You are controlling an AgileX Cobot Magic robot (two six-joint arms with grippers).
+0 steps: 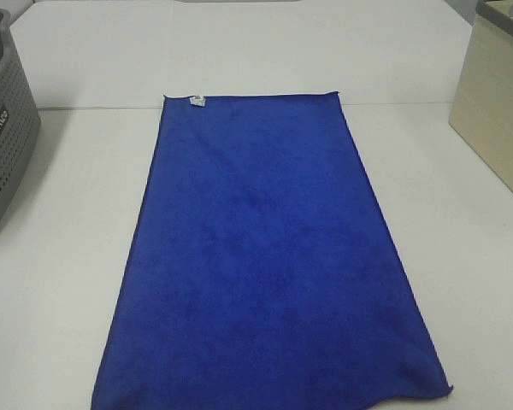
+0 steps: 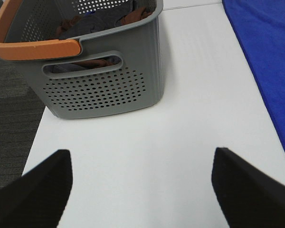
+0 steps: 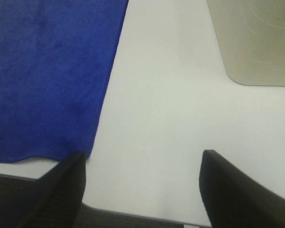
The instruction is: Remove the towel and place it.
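Towel (image 1: 265,256) royal-blue, plush, spread flat; white tag (image 1: 197,101) at far edge

Towel (image 1: 265,256) lies flat and spread along the middle of the table (image 1: 60,256), its long side running from the near edge to about mid-depth, tag (image 1: 197,101) at the far-left corner. Basket (image 1: 4,128) stands on the table at the far left, well apart from the towel, with clothes (image 2: 104,19) inside it. Box (image 1: 496,111) stands at the far right, also clear of the towel.
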